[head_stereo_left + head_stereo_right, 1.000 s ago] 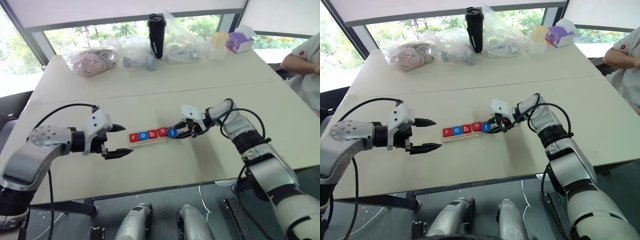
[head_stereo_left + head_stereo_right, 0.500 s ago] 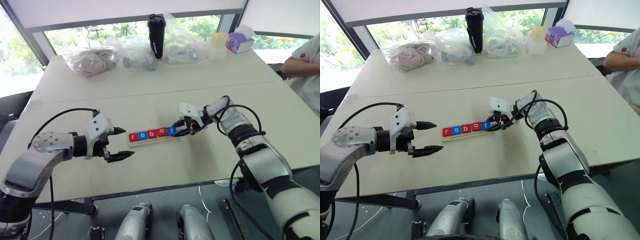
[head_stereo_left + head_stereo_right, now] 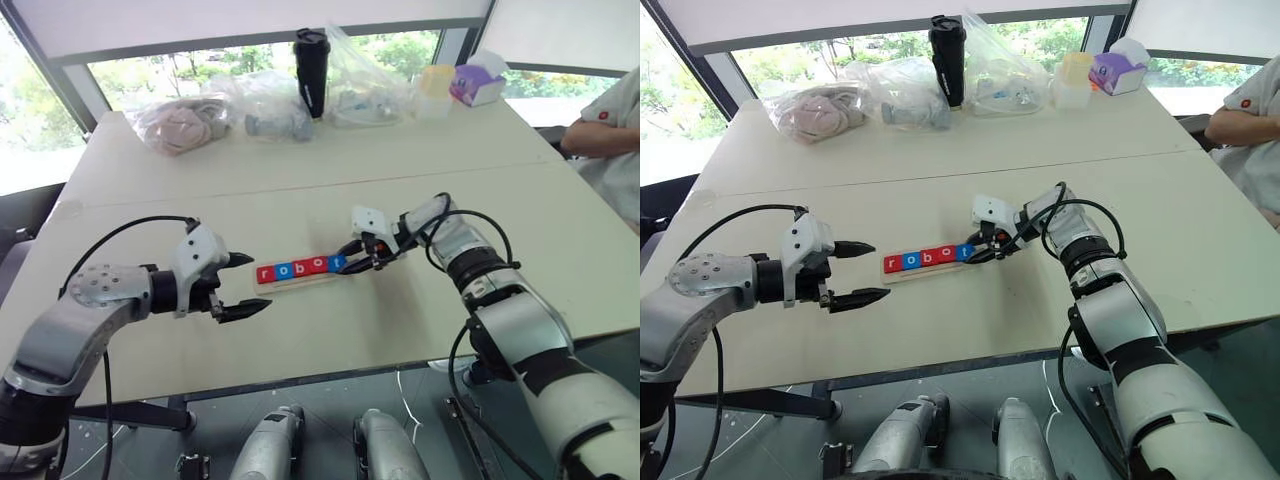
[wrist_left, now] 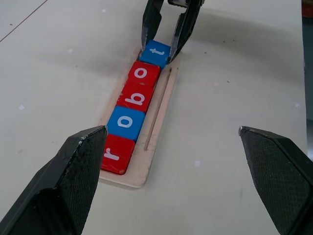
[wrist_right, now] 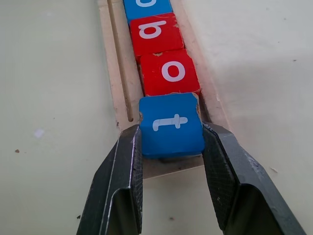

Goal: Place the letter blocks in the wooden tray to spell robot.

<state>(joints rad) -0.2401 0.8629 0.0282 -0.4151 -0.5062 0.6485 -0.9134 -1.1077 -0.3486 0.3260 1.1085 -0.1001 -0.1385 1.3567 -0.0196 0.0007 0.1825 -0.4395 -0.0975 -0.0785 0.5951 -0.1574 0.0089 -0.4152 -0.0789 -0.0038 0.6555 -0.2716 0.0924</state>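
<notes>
Two pincer fingers (image 5: pixel 122 181) (right arm, angled down) clasp the t block (image 5: pixel 171 125).

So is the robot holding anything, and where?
Yes: the right pincer pinches the blue t block by its two side edges. The left pincer holds nothing.

Letter blocks (image 4: pixel 135 99) lie in a row in the wooden tray (image 4: pixel 157 117), seemingly touching.

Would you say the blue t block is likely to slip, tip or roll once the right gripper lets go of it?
The blue t block looks stiff and flat-sided, so rolling seems unlikely. Its glossy face suggests slipperiness between the right gripper fingers. It sits within the wooden tray end, so it is unlikely to tip.
</notes>
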